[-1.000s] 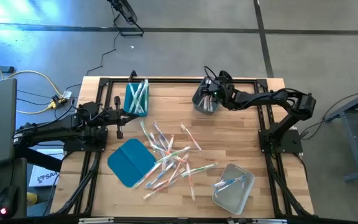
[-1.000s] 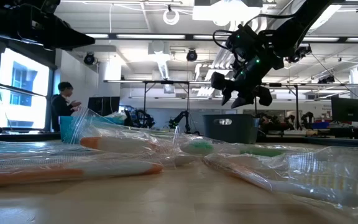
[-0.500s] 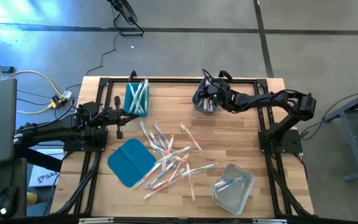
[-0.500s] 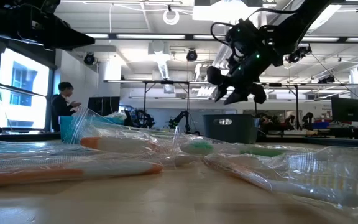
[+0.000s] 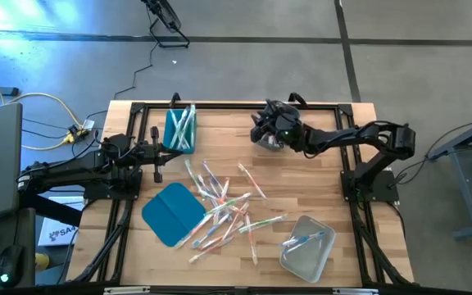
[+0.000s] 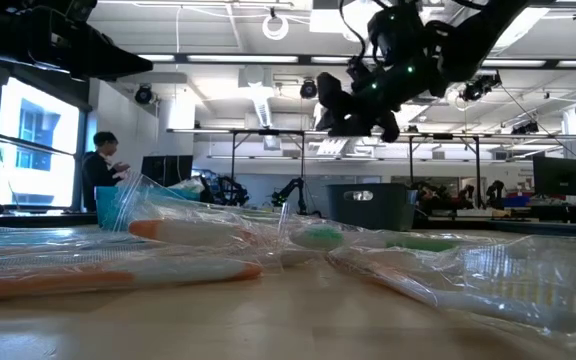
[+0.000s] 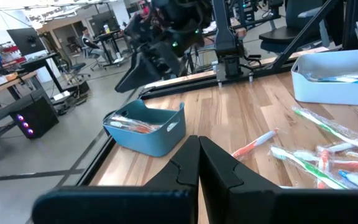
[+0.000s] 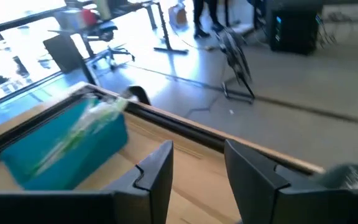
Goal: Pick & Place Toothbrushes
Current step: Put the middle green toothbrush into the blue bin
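Many toothbrushes [image 5: 220,205] lie loose in clear wrappers on the middle of the wooden table. More stand in the teal bin [image 5: 179,129] at the far left, one lies in the clear bin [image 5: 308,246] at the near right, and some lie in the grey bin [image 7: 146,127]. My right gripper [image 5: 257,129] hovers open above the left rim of the grey bin [image 5: 272,138], well clear of it in the low view [image 6: 348,105], with nothing between its fingers [image 8: 157,171]. My left gripper [image 5: 156,154] waits shut at the table's left side.
A flat teal lid [image 5: 173,213] lies at the near left of the toothbrush pile. A black frame [image 5: 220,106] runs along the table's far edge. Bare wood [image 5: 318,180] shows between the grey bin and the clear bin.
My right gripper has risen from just over the grey bin and gone toward the table's left, tipping up from a downward slant to nearly level and rolling at the wrist. Nothing on the table has moved.
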Robot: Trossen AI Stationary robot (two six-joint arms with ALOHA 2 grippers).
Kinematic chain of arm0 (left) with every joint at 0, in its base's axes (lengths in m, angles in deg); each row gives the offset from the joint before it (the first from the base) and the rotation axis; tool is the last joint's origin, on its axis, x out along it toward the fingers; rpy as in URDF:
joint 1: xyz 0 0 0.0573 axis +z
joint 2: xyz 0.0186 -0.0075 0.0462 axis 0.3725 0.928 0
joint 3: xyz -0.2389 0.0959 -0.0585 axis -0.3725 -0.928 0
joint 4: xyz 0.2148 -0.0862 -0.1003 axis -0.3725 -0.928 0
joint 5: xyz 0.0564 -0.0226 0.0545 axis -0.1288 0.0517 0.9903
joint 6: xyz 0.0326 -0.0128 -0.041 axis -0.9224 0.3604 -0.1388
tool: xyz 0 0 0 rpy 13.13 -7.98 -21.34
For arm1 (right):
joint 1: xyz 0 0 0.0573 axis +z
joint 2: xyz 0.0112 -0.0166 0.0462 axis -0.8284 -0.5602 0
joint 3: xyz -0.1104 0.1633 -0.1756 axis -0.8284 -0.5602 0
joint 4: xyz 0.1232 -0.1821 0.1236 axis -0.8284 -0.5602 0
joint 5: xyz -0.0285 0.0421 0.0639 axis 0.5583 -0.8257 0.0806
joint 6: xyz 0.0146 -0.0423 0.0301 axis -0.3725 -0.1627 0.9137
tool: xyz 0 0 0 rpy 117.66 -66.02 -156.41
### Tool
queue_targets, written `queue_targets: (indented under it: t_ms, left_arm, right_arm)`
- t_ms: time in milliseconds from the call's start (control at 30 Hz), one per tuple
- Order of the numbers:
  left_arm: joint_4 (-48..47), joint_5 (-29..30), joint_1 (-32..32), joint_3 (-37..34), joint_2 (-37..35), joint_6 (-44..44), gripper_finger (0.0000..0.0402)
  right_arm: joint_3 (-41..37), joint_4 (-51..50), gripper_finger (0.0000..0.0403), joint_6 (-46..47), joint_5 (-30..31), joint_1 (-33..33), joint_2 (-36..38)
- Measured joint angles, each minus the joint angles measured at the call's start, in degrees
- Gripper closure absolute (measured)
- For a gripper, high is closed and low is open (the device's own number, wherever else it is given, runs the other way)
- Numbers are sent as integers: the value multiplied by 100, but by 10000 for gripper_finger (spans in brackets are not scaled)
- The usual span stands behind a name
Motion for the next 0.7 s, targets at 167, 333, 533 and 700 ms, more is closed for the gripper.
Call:
queue_targets:
  t_ms: [167,333,533,700]
  left_arm:
    - [0,-2,0,0,2,0,402]
    - [0,-2,-2,0,0,0,402]
    - [0,-2,0,0,1,0,402]
    - [0,0,-2,0,2,0,402]
  right_arm:
    - [0,307,266,-654,-1,304,0]
    - [0,416,266,-1178,0,644,0]
    - [0,517,266,-1514,55,999,0]
    - [0,507,266,-1483,42,1253,0]
